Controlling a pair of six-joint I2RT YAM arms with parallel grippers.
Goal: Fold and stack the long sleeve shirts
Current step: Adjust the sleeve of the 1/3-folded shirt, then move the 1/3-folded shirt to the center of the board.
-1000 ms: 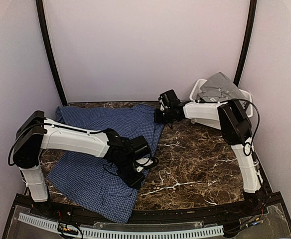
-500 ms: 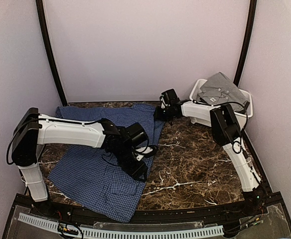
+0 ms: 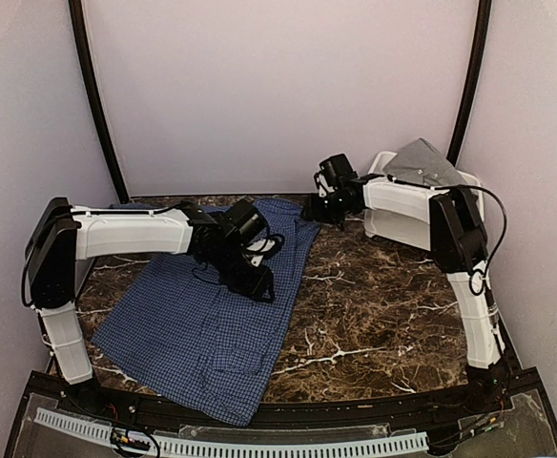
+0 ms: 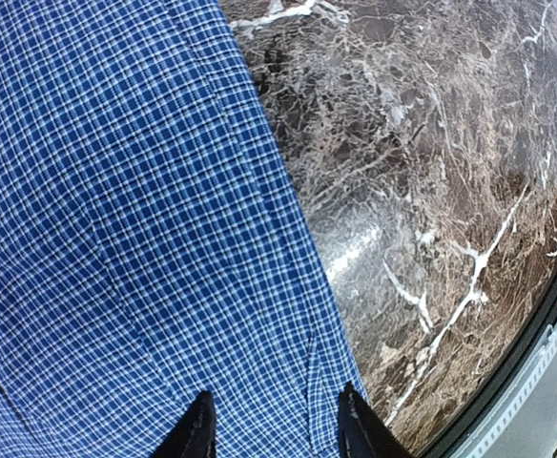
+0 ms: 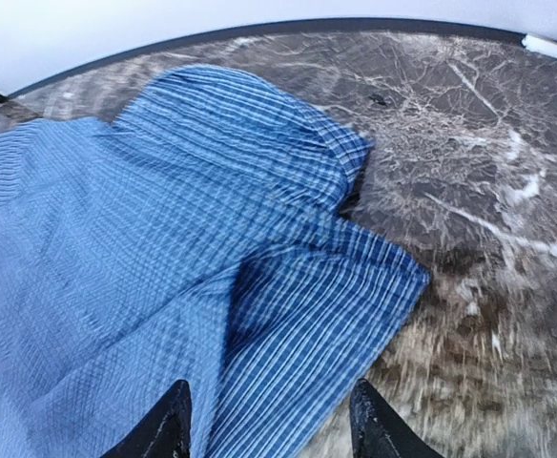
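Blue checked shirt [image 3: 193, 324] on table [image 3: 383, 305]; grey shirt [image 3: 422, 162] in bin [image 3: 381, 162]

Dark marble worktop [image 3: 383, 315] with white veining; white bin [image 3: 398, 232] at its far right corner; black poles [image 3: 92, 105] flank the pale back wall [image 3: 278, 86].

Partly hidden shirts
The left arm [image 3: 135, 234] covered the navy shirt's [image 3: 193, 334] centre; the bin [image 3: 398, 231] hid part of the grey shirt [image 3: 422, 162], upper right.

Overhead and close wrist views share the blue shirt [image 3: 193, 329].
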